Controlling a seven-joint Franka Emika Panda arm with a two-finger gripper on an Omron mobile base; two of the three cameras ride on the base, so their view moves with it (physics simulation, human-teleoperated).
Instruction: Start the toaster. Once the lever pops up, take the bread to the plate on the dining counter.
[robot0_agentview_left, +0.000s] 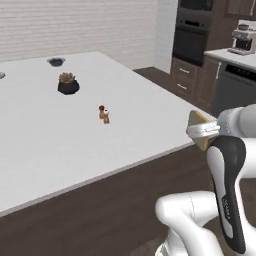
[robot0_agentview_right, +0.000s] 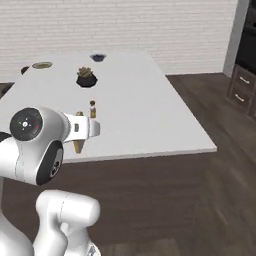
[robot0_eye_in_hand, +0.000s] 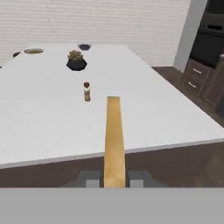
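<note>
My gripper is shut on the bread, a pale tan slice seen edge-on that sticks out ahead of the fingers. The hand hangs before the near edge of the dining counter, a large white slab on a dark wood base. In the left base view the gripper holds the bread off the counter's right corner. The plate, round and grey-beige, lies at the counter's far left; it is also in the right base view, plate. The toaster and its lever are out of view.
On the counter stand two small brown shakers, a potted succulent in a dark pot and a bowl of blueberries at the far edge. Dark cabinets and wall ovens line the right side, with a coffee machine on a side worktop.
</note>
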